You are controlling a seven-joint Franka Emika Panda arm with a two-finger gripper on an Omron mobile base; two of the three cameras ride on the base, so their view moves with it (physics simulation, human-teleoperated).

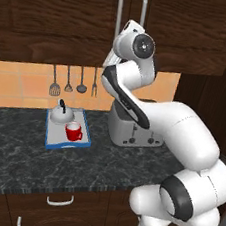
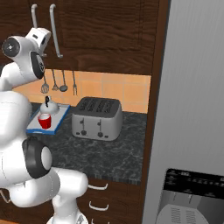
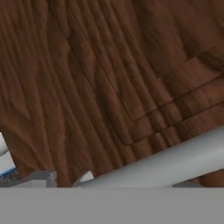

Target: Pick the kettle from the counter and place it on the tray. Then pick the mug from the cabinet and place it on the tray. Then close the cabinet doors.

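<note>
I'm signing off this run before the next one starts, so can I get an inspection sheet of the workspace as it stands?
Surface: dark marbled counter, wood drawers beneath.
Job's things: kettle and red mug both on the blue-rimmed tray; cabinet doors look shut, silver bar handles side by side at the seam.
Clutter: silver toaster right of the tray; utensils hanging on the tiled wall.
Grippers: gripper raised at the door handles; the hand view shows wood grain and a handle bar close up; jaws partly visible, nothing seen held.
Cables: nothing seen.
Surroundings: grey fridge at the right, tall wood panel beside it.
</note>
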